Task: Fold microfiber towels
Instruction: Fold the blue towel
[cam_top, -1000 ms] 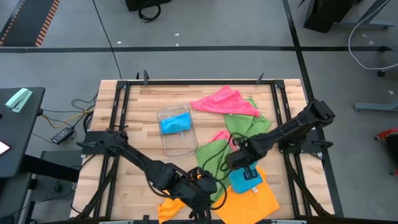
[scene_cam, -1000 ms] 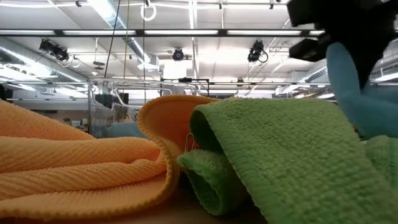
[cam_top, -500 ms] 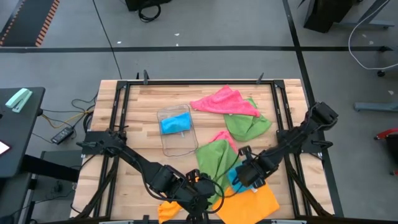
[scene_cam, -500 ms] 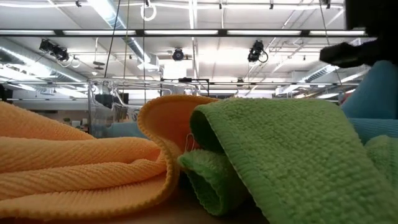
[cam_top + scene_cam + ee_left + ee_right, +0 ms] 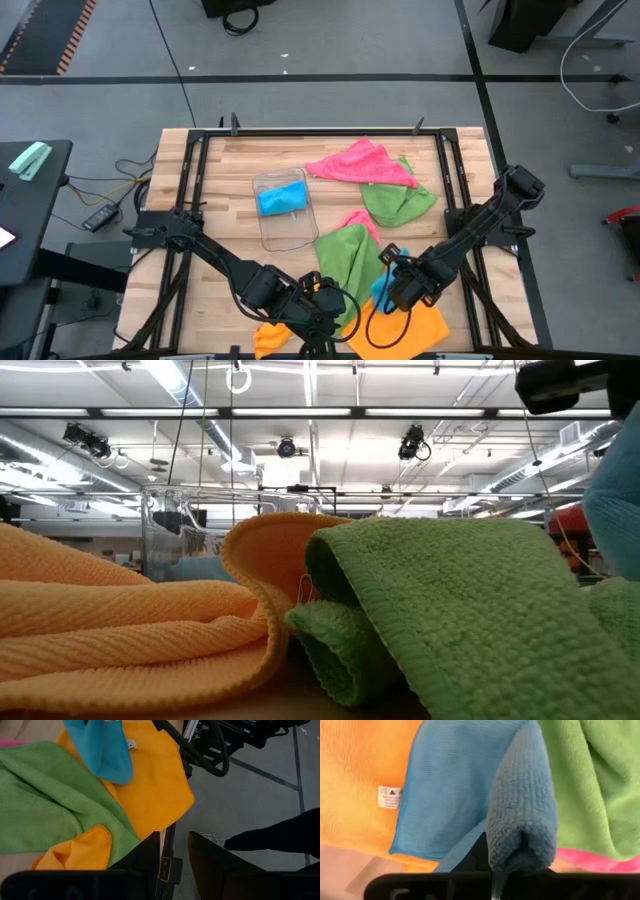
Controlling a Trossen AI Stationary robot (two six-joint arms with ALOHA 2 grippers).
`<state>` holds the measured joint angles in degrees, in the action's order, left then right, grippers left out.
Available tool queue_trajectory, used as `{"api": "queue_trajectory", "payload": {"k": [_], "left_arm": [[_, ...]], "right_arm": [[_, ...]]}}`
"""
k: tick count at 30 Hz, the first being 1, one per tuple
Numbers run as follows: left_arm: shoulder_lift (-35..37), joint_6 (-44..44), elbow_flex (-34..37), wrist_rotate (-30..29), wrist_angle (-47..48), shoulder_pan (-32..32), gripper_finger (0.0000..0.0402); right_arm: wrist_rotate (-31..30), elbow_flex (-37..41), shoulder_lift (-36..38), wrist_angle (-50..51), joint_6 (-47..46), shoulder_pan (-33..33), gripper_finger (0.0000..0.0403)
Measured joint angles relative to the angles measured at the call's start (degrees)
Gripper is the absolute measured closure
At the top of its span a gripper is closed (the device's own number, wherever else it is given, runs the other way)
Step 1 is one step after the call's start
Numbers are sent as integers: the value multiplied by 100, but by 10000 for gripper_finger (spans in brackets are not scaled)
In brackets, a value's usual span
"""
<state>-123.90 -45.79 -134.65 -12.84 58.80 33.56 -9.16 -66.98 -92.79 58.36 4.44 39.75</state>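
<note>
Right wrist view: blue towel [image 5: 470, 795] pinched in right tool [image 5: 492, 865].

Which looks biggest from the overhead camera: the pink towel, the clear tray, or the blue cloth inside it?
1. pink towel
2. clear tray, looking close to the pink towel in size, so unsure
3. blue cloth, clearly smallest

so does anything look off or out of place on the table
Yes: the orange towel hangs over the table's front edge, next to the right gripper, whose fingers are shut on a blue towel. Another blue towel sits folded in the clear tray.
</note>
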Motion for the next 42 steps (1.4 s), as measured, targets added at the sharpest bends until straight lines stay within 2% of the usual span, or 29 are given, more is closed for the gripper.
{"api": "queue_trajectory", "payload": {"k": [12,22,25,31,35,39,42], "left_arm": [[0,-69,2,1,1,0,294],[0,-111,2,4,15,0,294],[0,-98,2,4,34,0,295],[0,-160,2,7,40,0,294],[0,-171,2,73,42,0,295],[0,-233,2,94,57,7,296],[0,-250,4,94,93,7,296]], "right_arm": [[375,563,-2,-905,-270,389,397],[385,737,-4,-1644,-607,631,394],[448,739,-4,-1837,-645,606,366],[648,739,-4,-2002,-681,502,259],[1133,633,-11,-1701,-892,387,196],[1880,328,48,-1138,-1062,174,158],[1945,278,226,-1145,-1305,70,147]]}}
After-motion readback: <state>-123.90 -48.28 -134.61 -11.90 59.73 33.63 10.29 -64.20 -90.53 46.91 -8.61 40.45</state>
